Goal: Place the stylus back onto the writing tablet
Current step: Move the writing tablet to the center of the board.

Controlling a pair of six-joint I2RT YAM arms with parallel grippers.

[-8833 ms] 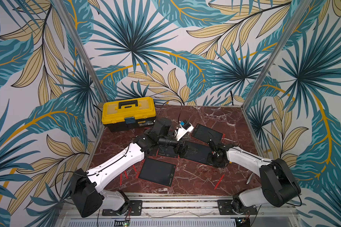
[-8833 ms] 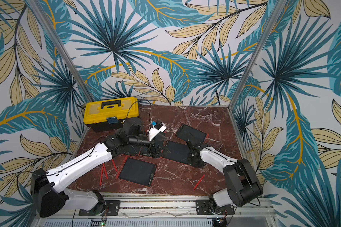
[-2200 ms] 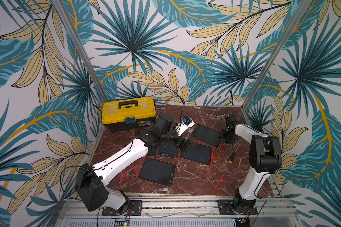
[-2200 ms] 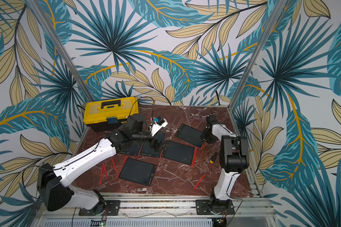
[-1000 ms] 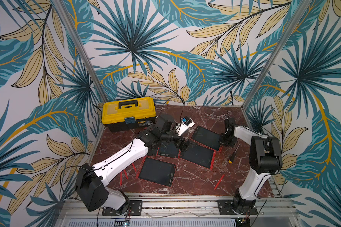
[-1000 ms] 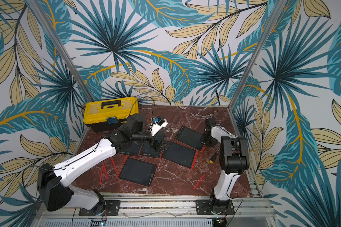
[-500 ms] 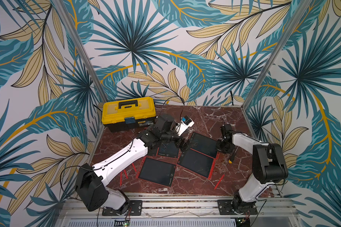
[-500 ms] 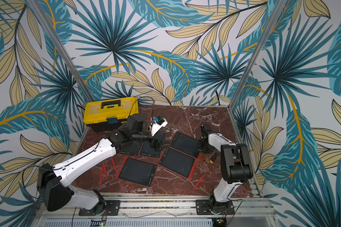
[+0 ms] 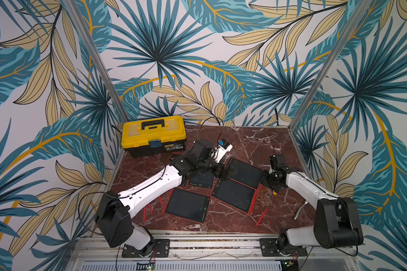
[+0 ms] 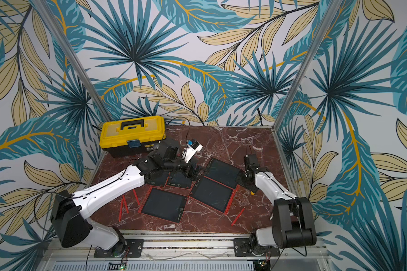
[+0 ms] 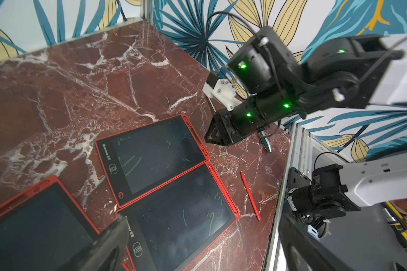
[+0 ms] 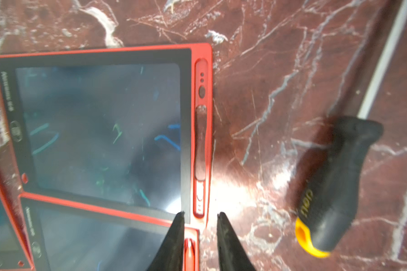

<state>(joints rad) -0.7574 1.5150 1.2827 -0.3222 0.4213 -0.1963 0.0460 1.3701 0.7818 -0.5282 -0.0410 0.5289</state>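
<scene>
Right wrist view: you have the right gripper (image 12: 200,217) low over the red side rail of the writing tablet (image 12: 99,237), its two fingers a little apart and clamped on nothing. The stylus (image 12: 189,250) lies in that rail's slot, its end showing between the fingers. A second tablet (image 12: 99,126) touches the first along its edge. A screwdriver (image 12: 334,187) lies just beside them on the marble table (image 12: 256,70). In a top view, a loose stylus (image 9: 261,217) lies nearer the front and a yellow toolbox (image 9: 153,135) stands at the rear left. Your right arm reaches in low from the front right, wrist pitched down. Your left arm stretches diagonally over the tablets; the left gripper (image 9: 223,173) hangs fully spread, holding nothing.
</scene>
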